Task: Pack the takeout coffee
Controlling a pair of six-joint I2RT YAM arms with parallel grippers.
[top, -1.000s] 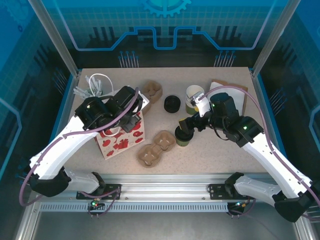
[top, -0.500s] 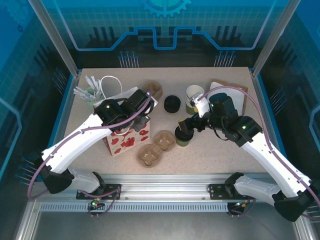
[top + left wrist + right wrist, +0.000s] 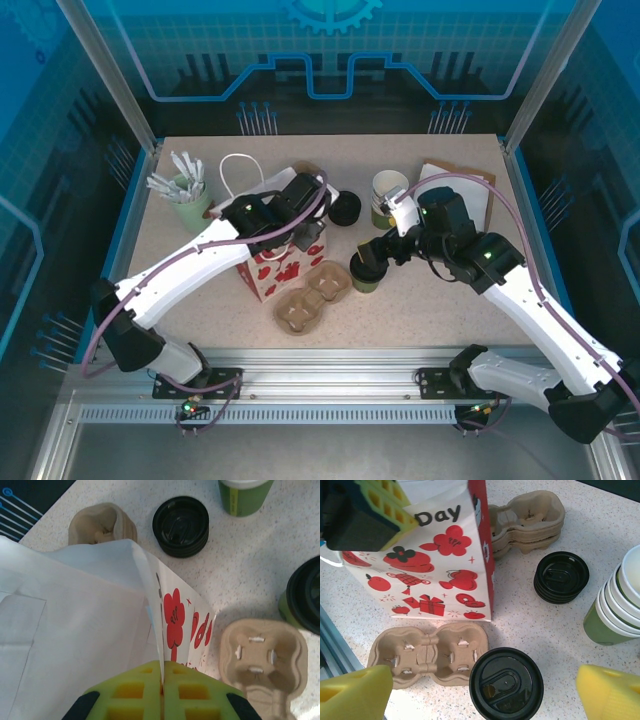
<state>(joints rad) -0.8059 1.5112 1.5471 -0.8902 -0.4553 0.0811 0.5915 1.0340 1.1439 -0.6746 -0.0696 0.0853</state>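
Speckled table (image 3: 430,300) carries the work area, with blue panels behind it.

**Step in hand (judged): take the coffee for transfer to the bag.**

1. Left gripper (image 3: 162,677): jaws pressed together on the top edge of the bag (image 3: 75,630). The pinch holds the printed wall upright and the mouth open. Maintain this hold, because a slack edge would narrow the mouth.
2. Right gripper (image 3: 368,258): fingers spread wide and holding nothing.
3. Lower the right gripper until both pads sit on the green wall below the black lid. Do not clamp the lid, which may pop off.
4. Close gently, since a paper wall dents under load.
5. Lift straight up and keep the cup vertical.
6. Clear the carrier (image 3: 427,655) before moving toward the bag.

**Position of the coffee**

- The coffee (image 3: 506,684) stands upright on the table, lid on.
- In the right wrist view it sits between the two yellow fingers, slightly nearer the right one. The tips are not yet below the lid.
- It stands just beside the carrier's right end. The bag stands near, on the carrier's far side.
- The lid stack (image 3: 561,576) and cup stack (image 3: 620,605) stand behind it, apart from it.
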